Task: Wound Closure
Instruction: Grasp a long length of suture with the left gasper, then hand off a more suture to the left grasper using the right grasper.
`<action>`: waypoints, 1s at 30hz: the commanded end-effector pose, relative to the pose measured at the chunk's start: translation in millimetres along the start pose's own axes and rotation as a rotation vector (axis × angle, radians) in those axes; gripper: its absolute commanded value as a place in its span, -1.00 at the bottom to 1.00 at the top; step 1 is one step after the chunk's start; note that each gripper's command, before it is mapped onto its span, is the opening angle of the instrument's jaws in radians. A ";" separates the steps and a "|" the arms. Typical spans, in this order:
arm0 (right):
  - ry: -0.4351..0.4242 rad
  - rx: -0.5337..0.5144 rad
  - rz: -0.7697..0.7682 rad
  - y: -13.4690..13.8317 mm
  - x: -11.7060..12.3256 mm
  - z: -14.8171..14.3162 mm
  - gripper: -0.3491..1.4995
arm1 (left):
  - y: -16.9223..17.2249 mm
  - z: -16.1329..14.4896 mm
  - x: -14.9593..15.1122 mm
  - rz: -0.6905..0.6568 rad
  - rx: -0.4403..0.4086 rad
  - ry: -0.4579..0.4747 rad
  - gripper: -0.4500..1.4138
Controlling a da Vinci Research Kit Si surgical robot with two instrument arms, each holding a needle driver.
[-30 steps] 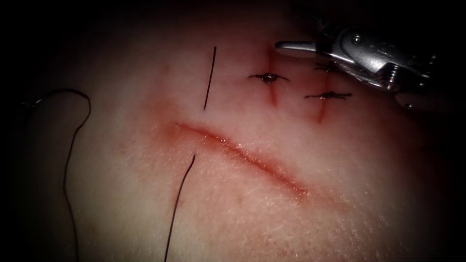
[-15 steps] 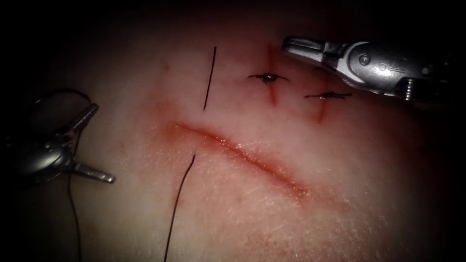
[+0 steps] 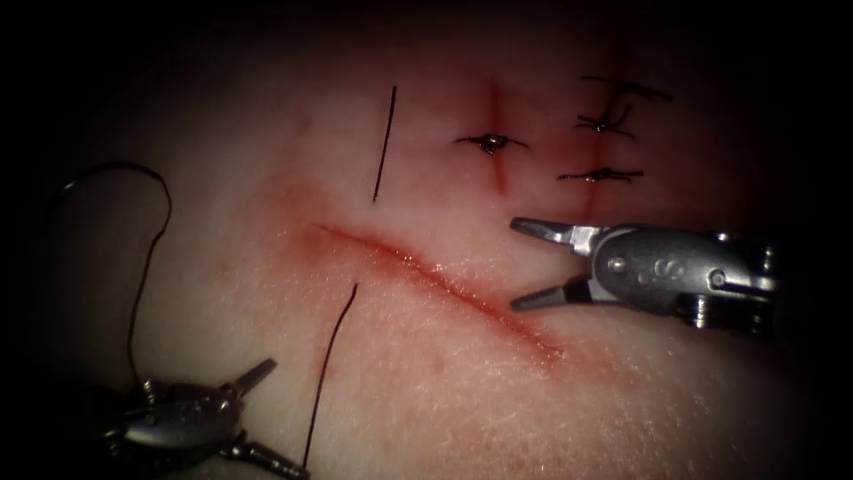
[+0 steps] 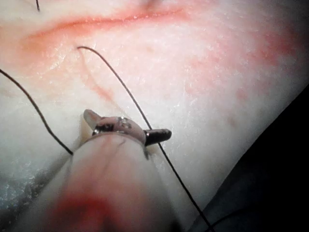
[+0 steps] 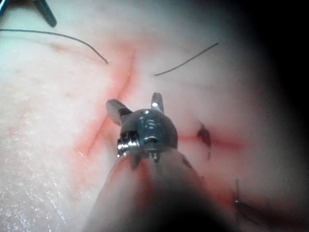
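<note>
Over the cut [image 3: 444,280], right pincer [image 3: 524,264] gapes wide, empty; left pincer [image 3: 258,413] open, empty, beside thread [image 3: 329,373]. Grab thread squarely, w/o snagging tissue [image 3: 426,391].

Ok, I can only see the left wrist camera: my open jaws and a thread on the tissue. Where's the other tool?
Observer: The right tool is close to the right part of the long cut, with its jaws open and nothing in them.
Operator: And where does my thread go?
Observer: Your left tool is empty too. It sits left of the long cut, and behind it the thread runs up to the curved needle.
Operator: Are any stitches done?
Observer: Yes, knotted stitches sit on short cuts above the long one.
</note>
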 end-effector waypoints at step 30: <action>0.076 0.033 -0.118 -4.4 5.5 2.3 0.18 | 0.3 0.1 2.6 0.114 0.057 0.113 -1.00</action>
